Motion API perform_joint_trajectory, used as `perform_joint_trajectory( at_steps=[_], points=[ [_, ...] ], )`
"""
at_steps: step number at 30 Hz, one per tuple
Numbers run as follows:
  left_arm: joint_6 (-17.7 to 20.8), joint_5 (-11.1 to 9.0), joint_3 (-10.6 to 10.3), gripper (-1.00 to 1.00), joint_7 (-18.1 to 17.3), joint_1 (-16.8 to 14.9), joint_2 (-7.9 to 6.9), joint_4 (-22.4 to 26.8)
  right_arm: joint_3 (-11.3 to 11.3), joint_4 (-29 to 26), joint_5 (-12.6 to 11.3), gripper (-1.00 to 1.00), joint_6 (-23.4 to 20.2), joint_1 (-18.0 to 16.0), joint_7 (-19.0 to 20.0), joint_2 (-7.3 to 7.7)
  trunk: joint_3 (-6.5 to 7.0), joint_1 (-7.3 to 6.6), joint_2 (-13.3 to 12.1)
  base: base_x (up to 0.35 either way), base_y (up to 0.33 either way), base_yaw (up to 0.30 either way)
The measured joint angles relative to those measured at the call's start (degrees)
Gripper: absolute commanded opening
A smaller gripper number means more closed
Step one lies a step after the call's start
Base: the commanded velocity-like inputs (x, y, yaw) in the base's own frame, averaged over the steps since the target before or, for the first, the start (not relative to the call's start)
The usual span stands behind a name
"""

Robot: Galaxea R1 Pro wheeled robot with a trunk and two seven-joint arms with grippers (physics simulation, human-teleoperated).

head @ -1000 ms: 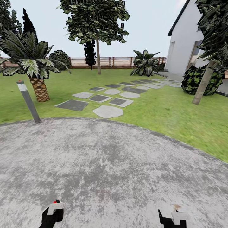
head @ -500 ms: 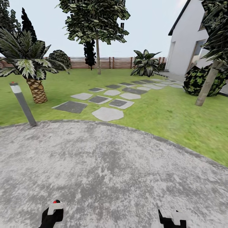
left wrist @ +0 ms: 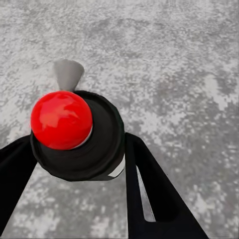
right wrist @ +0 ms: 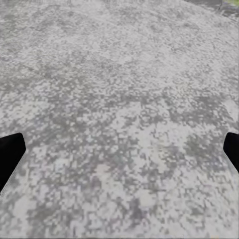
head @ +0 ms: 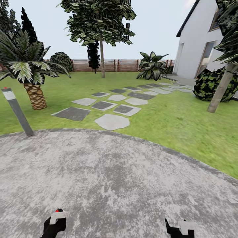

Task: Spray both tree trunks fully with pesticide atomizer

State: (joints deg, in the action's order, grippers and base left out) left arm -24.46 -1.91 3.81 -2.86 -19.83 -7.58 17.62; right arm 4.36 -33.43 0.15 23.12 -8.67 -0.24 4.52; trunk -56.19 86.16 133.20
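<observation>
**Atomizer in the left gripper, trees up ahead**

Head view first: the robot stands on a wide patch of grey stone paving point(head: 112, 185), and past its curved edge the green lawn point(head: 172, 122) opens out. At the bottom left of the frame sits the left gripper point(head: 54, 224), with a spot of red showing at its top; at the bottom right, the right gripper point(head: 180, 228). Stepping stones point(head: 111, 121) run from centre frame toward the upper right. An upright tree point(head: 101, 49) rises at upper centre before the wooden fence point(head: 115, 65); a leaning trunk point(head: 220, 89) stands at the right edge beside a round bush point(head: 206, 84). At left, a palm point(head: 31, 82) and a tilted bollard light point(head: 18, 112). A white house point(head: 198, 46) fills the upper right.

Left wrist view: the pesticide atomizer point(left wrist: 74, 134), black-bodied with a red cap and a grey nozzle, sits in the middle of the frame, clamped between the black fingers point(left wrist: 154, 194) above the paving.

Right wrist view: the fingers point(right wrist: 10, 154) show at the frame's far left and right edges, spread wide apart, holding nothing, with paving beneath.
</observation>
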Motion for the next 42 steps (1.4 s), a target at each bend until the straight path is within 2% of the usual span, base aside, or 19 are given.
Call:
perform_joint_trajectory(
  at_steps=[42],
  points=[
    [0.0, 0.0, 0.02, -1.0, 0.0, 0.0, 0.0, 0.0, 0.0, 0.01, 0.0, 1.0, 0.0, -0.01, 0.0, 0.03, 0.0, 0.0, 0.0, 0.337, 0.0, 0.0]
  ],
)
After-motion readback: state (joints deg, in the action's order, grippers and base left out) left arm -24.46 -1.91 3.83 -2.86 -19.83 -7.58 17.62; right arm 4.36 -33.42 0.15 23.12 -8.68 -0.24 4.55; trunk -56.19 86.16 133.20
